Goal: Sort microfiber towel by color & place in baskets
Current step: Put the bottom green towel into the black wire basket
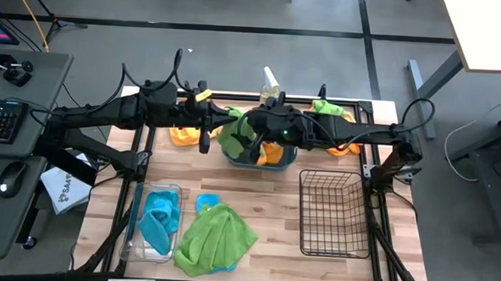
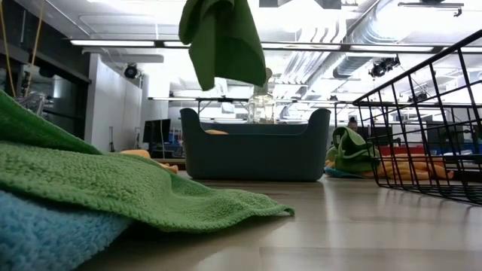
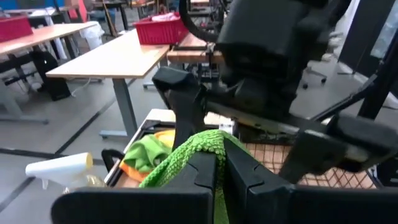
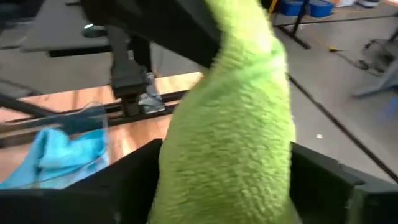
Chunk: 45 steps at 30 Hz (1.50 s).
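Note:
A lime green towel hangs in the air above the dark teal tub, which holds an orange-yellow towel. My left gripper reaches in from the left and is shut on this green towel. My right gripper comes from the right. It is open, with a finger on either side of the same hanging towel. Blue towels lie in the clear bin. Another green towel lies on a blue one on the table. The black wire basket stands to the right. My left gripper pinches the green towel between its two fingers at a bunched upper fold, coming in level from the table's left. The towel hangs below the fingers, lifted clear above the teal tub. My right gripper has the towel between its spread fingers; whether they touch it I cannot tell.
An orange towel lies left of the tub. Green and orange towels lie at the far right. A pale spray bottle stands behind the tub. Bare wood lies between the bin and the wire basket.

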Motion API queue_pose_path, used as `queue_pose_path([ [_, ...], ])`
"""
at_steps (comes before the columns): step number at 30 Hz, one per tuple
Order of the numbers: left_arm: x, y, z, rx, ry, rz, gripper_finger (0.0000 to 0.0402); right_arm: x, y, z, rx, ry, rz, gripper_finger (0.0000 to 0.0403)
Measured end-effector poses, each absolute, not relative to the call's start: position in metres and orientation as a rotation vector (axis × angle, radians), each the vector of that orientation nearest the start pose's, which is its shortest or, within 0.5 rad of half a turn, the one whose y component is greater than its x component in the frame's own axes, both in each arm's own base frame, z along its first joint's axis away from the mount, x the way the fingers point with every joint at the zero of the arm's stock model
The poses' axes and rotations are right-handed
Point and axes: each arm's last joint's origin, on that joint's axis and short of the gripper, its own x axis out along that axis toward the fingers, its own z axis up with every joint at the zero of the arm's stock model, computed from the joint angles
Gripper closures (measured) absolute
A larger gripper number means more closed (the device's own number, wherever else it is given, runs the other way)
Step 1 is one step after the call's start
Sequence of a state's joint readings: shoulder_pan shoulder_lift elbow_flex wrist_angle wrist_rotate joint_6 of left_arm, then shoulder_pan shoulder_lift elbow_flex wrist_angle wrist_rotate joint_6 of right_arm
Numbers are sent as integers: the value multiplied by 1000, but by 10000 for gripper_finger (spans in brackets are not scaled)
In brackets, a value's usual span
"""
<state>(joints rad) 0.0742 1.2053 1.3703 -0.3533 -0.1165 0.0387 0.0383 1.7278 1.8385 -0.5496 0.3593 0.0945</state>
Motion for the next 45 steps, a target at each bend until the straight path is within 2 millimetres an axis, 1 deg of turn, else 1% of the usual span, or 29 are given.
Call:
queue_pose_path([
  [2, 252, 22, 433, 18, 173, 190, 398, 384, 5, 411, 4, 414, -353, 153],
  [3, 252, 22, 433, -2, 167, 199, 395, 384, 5, 411, 2, 413, -354, 190],
  [4, 252, 23, 434, -20, 163, 213, 390, 384, 7, 411, 2, 409, -352, 232],
  [6, 251, 26, 435, -44, 150, 233, 376, 384, 8, 412, 5, 406, -333, 337],
  [7, 252, 26, 435, -54, 142, 236, 366, 383, 9, 413, 6, 402, -323, 367],
  [8, 251, 27, 436, -64, 138, 236, 356, 382, 9, 415, 3, 396, -318, 380],
  [10, 249, 28, 442, -68, 141, 237, 333, 376, 8, 419, 4, 401, -330, 378],
  [12, 244, 28, 446, -57, 178, 239, 308, 362, 4, 425, -14, 438, -361, 391],
  [14, 236, 28, 449, -36, 242, 263, 284, 342, -1, 434, -18, 464, -404, 396],
  [17, 224, 30, 446, 1, 357, 329, 252, 306, -5, 449, 4, 506, -490, 397],
  [20, 212, 34, 433, -26, 461, 379, 231, 267, -3, 457, 75, 553, -551, 398],
  [22, 207, 37, 420, -72, 495, 405, 224, 244, 6, 458, 141, 587, -558, 399],
  [24, 203, 38, 409, -115, 491, 412, 221, 223, 20, 454, 213, 615, -556, 400],
  [26, 200, 38, 400, -157, 451, 410, 220, 204, 35, 444, 278, 649, -565, 400],
  [28, 197, 38, 393, -191, 395, 410, 220, 189, 52, 430, 358, 671, -580, 401],
  [32, 195, 37, 388, -262, 287, 398, 220, 173, 85, 391, 523, 716, -581, 401],
  [34, 195, 37, 389, -277, 264, 386, 220, 167, 102, 371, 601, 793, -567, 402],
  [37, 195, 37, 390, -270, 253, 382, 220, 156, 122, 345, 690, 972, -545, 402],
  [39, 196, 37, 391, -256, 243, 379, 220, 150, 130, 329, 723, 1059, -566, 402],
  [40, 196, 37, 392, -245, 236, 377, 220, 148, 132, 322, 740, 1066, -591, 402],
  [45, 198, 37, 395, -226, 199, 373, 220, 151, 135, 296, 855, 961, -693, 402],
])
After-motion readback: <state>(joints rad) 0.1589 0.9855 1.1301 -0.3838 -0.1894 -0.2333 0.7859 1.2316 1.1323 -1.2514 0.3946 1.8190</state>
